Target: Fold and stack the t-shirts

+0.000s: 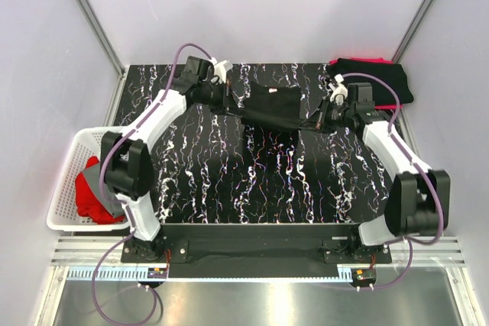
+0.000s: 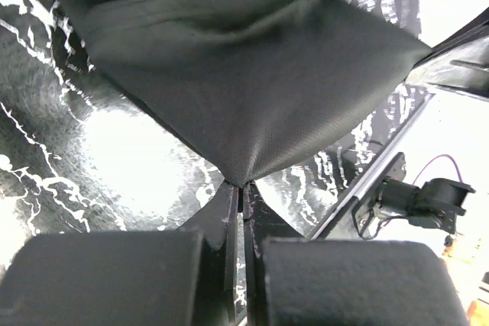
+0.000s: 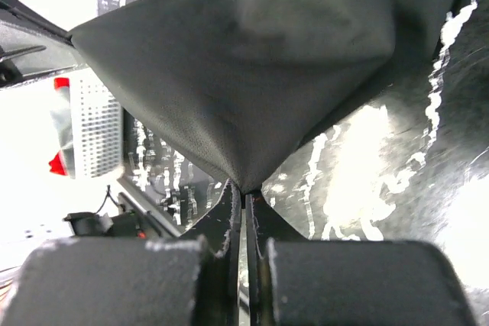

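Gripping the black t-shirt [image 1: 273, 106] at 2 points, the left jaws and the right jaws are each clenched on a pinch of its cloth. It is stretched between them over the far half of the desk [image 1: 267, 188]. To fold well, I judge both arms should travel together under even tension, so the edge lands straight and unwrinkled. The folded stack [image 1: 378, 78] lies at the far right corner, and the red and grey shirts [image 1: 95, 192] sit in the basket [image 1: 65, 181].

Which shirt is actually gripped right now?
The black t-shirt mid-table: left gripper and right gripper each pinch it. The folded pile sits at the far right corner; the red shirt lies in the basket.
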Tool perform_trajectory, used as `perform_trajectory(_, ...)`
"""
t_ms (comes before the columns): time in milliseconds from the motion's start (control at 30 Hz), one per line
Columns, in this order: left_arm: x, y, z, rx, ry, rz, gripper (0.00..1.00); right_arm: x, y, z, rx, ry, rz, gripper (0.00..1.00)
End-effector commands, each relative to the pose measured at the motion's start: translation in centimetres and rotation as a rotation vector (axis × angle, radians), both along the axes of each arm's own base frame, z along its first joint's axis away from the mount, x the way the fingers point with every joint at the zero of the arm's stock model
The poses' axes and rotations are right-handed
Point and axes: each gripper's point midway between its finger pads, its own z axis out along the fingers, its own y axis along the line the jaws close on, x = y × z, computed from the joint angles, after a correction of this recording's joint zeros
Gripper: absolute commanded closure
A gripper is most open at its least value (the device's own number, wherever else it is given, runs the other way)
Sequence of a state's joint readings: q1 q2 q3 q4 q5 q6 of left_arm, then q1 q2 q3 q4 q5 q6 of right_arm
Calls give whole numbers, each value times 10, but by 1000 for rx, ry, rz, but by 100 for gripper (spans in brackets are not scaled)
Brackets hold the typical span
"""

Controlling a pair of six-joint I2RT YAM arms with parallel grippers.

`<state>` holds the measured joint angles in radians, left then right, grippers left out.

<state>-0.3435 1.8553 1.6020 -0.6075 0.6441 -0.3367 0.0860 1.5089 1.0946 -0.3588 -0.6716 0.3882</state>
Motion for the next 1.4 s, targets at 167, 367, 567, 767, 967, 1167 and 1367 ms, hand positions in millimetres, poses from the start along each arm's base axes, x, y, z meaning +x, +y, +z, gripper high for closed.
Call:
perform_trajectory(167, -14, 3, 5, 6, -17, -21, 100, -36, -3, 4, 22, 44, -30, 100)
perform_trajectory(367, -6, 2, -11, 33, -3, -20, 100, -14, -8, 1, -19, -11, -43, 100)
perform_trajectory(567, 45, -10, -10, 46, -102, -32, 100, 34, -21, 6, -31, -81, -94, 100)
perform_trajectory(767, 125, -23, -5, 75, -278, -20, 100, 108, -39, 8, -57, -174, -125, 100)
perform_trajectory(967, 202, -19, -21, 158, -454, 113, 47, 199, -38, 1, -77, -291, -83, 58)
perform_trajectory(1167, 205, -9, -16, 218, -497, 142, 28, 206, -45, 0, -146, -298, -80, 40)
perform_trajectory(1367, 154, 2, -8, 148, -348, 96, 28, 145, -62, -57, -151, -107, -36, 36)
